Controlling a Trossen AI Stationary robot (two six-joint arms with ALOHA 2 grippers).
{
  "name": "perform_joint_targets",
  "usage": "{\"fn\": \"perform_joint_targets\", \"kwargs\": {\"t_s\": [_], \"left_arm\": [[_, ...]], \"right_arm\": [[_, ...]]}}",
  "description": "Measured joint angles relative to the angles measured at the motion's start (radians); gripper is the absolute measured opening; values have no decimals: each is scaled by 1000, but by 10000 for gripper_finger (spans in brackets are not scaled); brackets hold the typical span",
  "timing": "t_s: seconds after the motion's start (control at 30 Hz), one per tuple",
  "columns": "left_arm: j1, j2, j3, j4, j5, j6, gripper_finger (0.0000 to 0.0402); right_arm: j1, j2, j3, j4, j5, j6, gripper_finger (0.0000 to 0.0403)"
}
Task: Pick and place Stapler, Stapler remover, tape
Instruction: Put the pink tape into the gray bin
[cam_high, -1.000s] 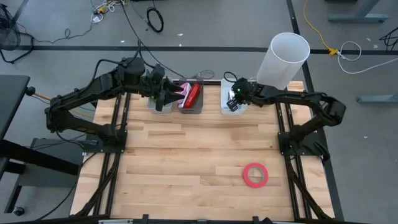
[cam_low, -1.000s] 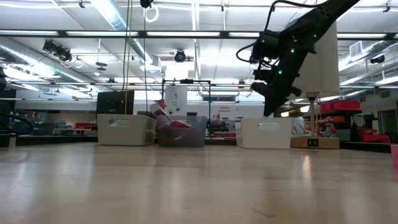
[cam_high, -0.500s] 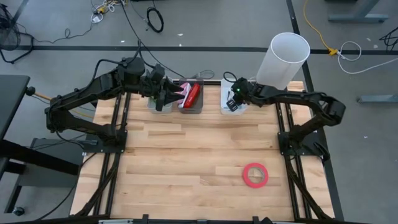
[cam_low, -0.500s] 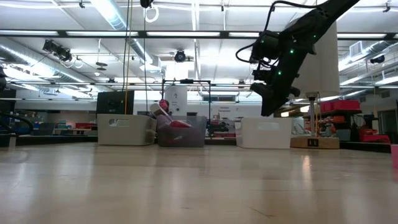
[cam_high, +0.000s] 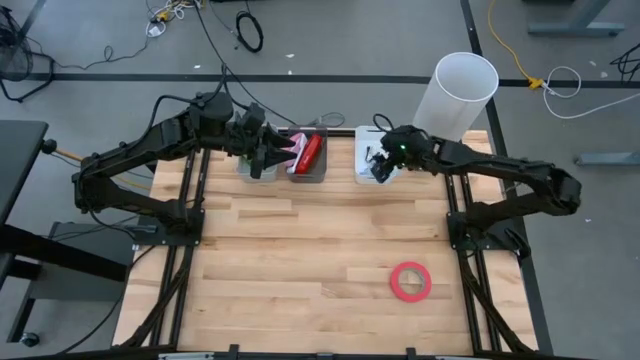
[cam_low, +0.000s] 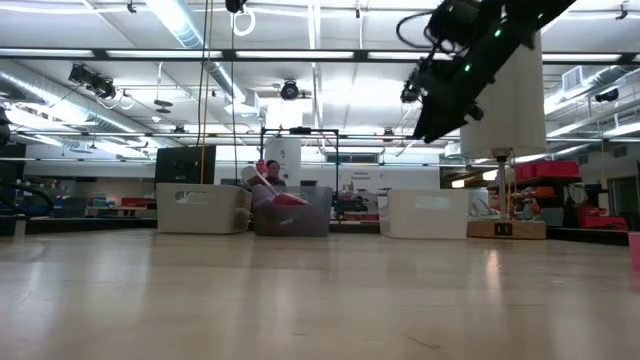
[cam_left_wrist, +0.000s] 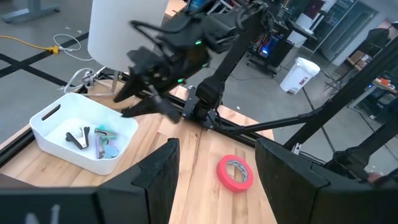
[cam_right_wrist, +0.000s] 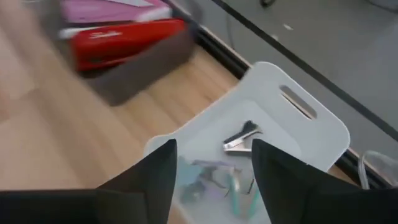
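Light wood slat table (cam_high: 300, 250) carries all. Tall white cylinder (cam_high: 455, 95) stands just behind right gripper (cam_high: 378, 165). R gripper, fingers spread w/ nothing between, hangs above white rectangular plastic bin (cam_right_wrist: 298, 134) holding small metal staple removers (cam_right_wrist: 241, 138). Grey bin w/ red stapler (cam_right_wrist: 127, 37) sits beside it, toward left gripper (cam_high: 268, 155), whose fingers are spread, empty. Red-pink tape roll (cam_high: 410, 281) lies well apart from both, near table's front.

Red-pink tape roll (cam_high: 410, 281) flat on wood, staplers (cam_high: 311, 152) and removers (cam_right_wrist: 241, 138) binned.
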Motion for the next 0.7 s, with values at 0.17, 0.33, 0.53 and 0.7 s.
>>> {"fn": "perform_joint_targets", "kwargs": {"t_s": [0.17, 0.33, 0.53, 0.7], "left_arm": [[0, 0, 0, -1, -9, 0, 213], [0, 0, 0, -1, -10, 0, 213], [0, 0, 0, -2, -10, 0, 213], [0, 0, 0, -2, -10, 0, 213]], "right_arm": [[85, -87, 0, -63, -72, -21, 193], [170, -143, 0, -110, -181, -20, 184], [288, -178, 0, -140, -254, 8, 177], [402, -179, 0, -191, -277, 76, 175]]}}
